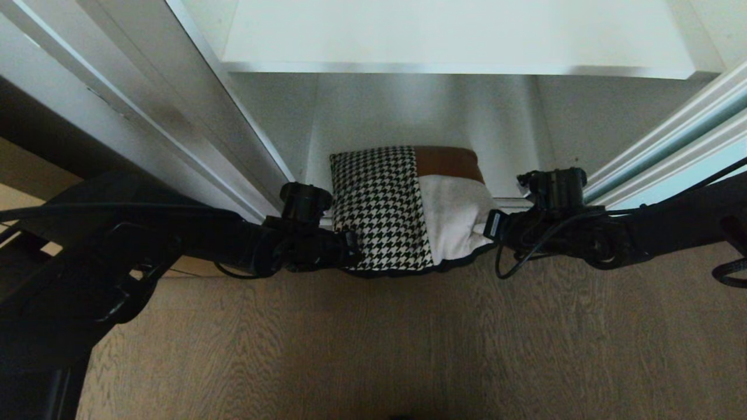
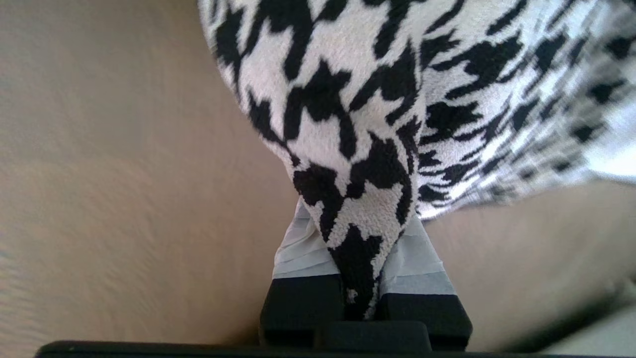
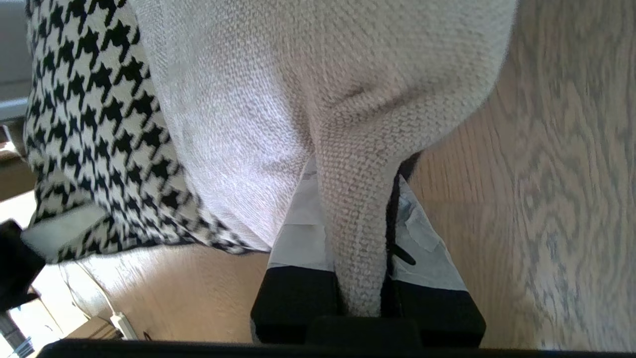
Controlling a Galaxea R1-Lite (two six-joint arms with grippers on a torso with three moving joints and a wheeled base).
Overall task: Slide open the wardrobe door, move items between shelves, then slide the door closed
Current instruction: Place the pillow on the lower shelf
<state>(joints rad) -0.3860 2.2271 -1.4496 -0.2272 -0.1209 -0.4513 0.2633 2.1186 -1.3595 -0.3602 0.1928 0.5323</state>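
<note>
Head view showed the cushion (image 1: 402, 210) slung between both arms, half out of the wardrobe below the white shelf (image 1: 455, 41), its near edge over the floor (image 1: 373, 344). The left gripper (image 2: 358, 278) pinched the houndstooth corner; the right gripper (image 3: 365, 278) pinched the cream corner. Its width ran arm to arm, each equally near. The shelf lay above and ahead; whether the far edge rested on anything was probably hidden.

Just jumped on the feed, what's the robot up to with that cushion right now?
Both arms hold the cushion between them in front of the open wardrobe. The left gripper is shut on its houndstooth corner, and the right gripper is shut on its cream corner. The cushion hangs over the wood floor, below the white shelf; it is not yet placed there.
</note>
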